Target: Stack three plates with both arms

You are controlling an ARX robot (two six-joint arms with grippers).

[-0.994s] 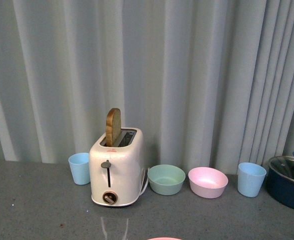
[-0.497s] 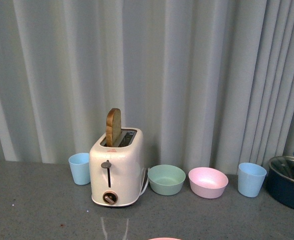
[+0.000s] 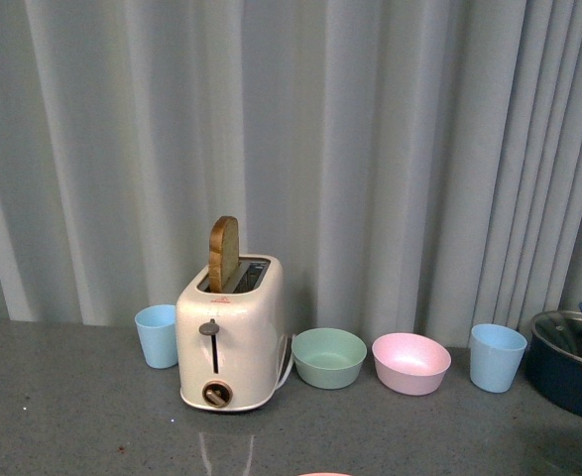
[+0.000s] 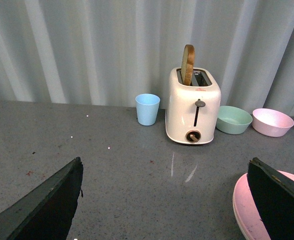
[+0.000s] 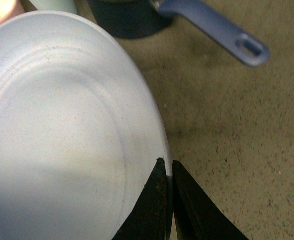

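Light blue plastic is filling most of the right wrist view. The light blue plate (image 5: 61, 125) is being pinched at its rim by the right end effector (image 5: 167, 167), whose black fingers (image 5: 154, 205) are sitting narrow on the edge. Whether the plate is touching the desk (image 4: 111, 165) cannot be told. It is lying near the dark blue pan (image 5: 212, 30), which is standing far to the right of the toaster (image 3: 229, 337), past the green bowl (image 3: 329, 357), pink bowl (image 3: 410, 362) and a blue cup (image 3: 497, 357). The left end effector (image 4: 164, 165) is hovering with its fingers spread wide, gripping nothing. The pink plate (image 4: 247, 210) is lying in front of the toaster, on the robot's side.
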